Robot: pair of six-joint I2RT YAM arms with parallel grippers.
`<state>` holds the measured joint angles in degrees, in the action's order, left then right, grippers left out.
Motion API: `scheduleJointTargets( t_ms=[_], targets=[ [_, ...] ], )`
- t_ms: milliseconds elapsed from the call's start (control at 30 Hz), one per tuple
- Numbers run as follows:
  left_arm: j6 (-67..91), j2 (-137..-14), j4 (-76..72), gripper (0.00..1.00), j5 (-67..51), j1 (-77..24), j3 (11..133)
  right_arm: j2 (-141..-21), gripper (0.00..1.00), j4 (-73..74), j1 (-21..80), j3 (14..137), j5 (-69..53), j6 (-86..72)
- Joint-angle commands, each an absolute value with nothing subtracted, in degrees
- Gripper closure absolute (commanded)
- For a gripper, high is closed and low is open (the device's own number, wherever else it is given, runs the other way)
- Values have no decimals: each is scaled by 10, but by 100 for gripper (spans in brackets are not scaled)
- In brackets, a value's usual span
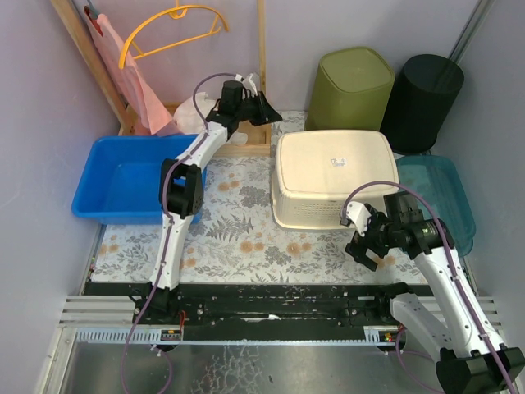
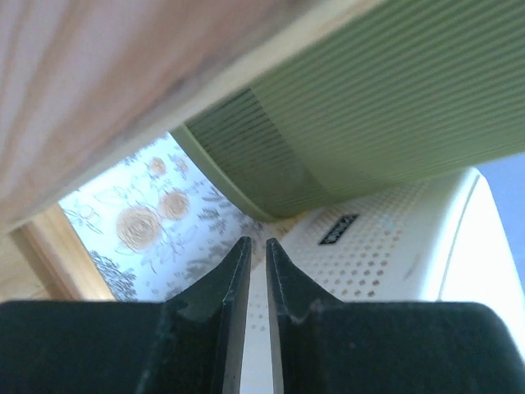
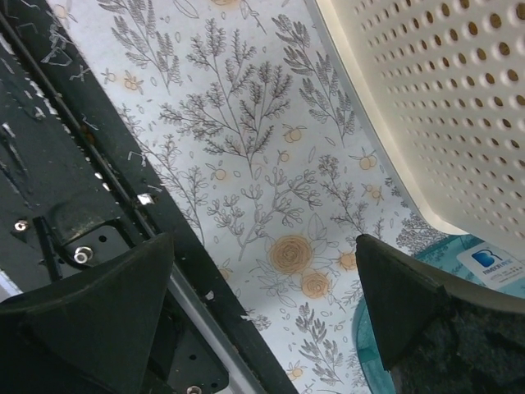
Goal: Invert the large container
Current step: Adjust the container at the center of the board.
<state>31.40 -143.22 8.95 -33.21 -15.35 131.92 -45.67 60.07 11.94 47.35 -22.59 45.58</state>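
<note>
The large container is a cream perforated basket standing bottom-up on the floral mat, with a label on its top. It also shows in the left wrist view and the right wrist view. My left gripper is held high at the back, by the wooden frame and left of the basket's far corner. Its jaws are almost together with nothing between them. My right gripper is open and empty just off the basket's near right corner, well above the mat.
A blue bin sits at the left and a teal bin at the right. An olive bin and a black bin stand behind the basket. A wooden frame with a yellow hanger stands at the back. A black rail runs along the front.
</note>
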Motion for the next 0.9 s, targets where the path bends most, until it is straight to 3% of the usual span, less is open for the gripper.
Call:
scheduleJointTargets(
  t_ms=[0, 400, 867],
  targets=[
    [360, -1446, 38, 89, -463, -143, 1298, -459, 1, 566, 117, 459, -192, 472],
    [383, -1362, -66, 88, -637, -158, 1122, -461, 1, 304, 117, 337, -4, 470],
    [338, -1253, -103, 86, -741, -224, 932, -485, 1, 86, 116, 282, 65, 465]
  ],
)
